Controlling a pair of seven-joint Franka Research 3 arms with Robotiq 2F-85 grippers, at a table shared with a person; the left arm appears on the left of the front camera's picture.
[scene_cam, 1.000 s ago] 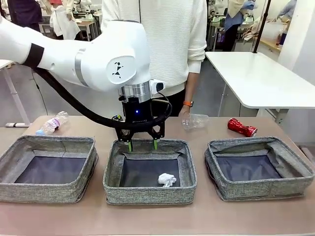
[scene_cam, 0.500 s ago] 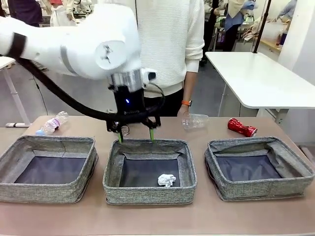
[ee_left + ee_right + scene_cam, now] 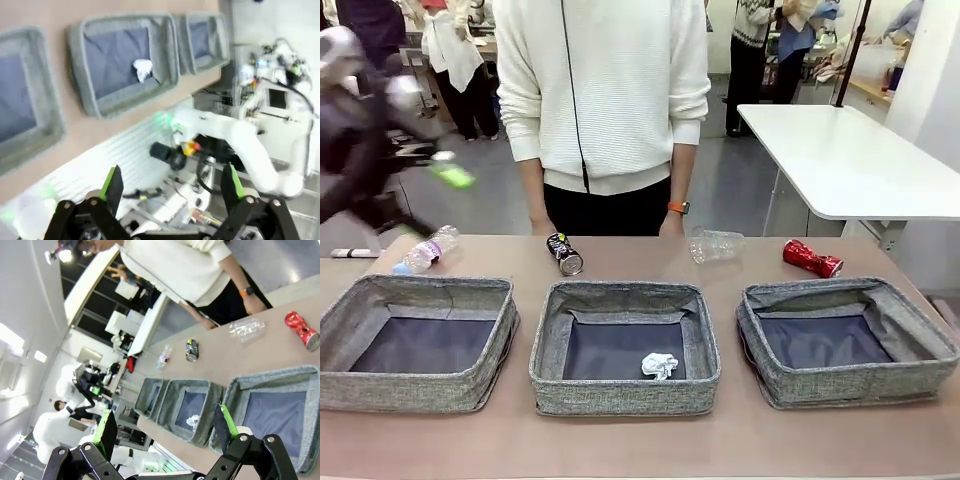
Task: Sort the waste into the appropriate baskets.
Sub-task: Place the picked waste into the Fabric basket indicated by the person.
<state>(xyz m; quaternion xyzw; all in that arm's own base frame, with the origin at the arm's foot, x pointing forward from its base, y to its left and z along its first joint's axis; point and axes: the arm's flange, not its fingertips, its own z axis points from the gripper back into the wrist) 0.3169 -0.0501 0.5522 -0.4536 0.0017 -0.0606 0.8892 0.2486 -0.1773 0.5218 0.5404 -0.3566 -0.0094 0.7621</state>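
Observation:
Three grey baskets stand in a row: left (image 3: 420,292), middle (image 3: 620,396), right (image 3: 840,294). A crumpled white paper ball (image 3: 660,365) lies in the middle one. Along the far edge of the table lie a clear bottle (image 3: 425,250), a dark printed can (image 3: 565,254), a clear plastic cup (image 3: 717,245) and a crushed red can (image 3: 811,259). My left arm (image 3: 370,150) is a blur high at the far left, clear of the table. Its gripper (image 3: 172,185) is open and holds nothing. My right gripper (image 3: 166,427) is open and empty too, well above the baskets.
A person in a white sweater (image 3: 605,90) stands at the far side, hands (image 3: 670,222) near the table edge behind the dark can. A white table (image 3: 850,160) stands at the back right. The right arm's base (image 3: 240,145) shows beyond the near table edge.
My left arm has risen from over the middle basket and swung off to the left, blurred by its motion. The paper ball stays in the middle basket. The rest of the litter has not moved.

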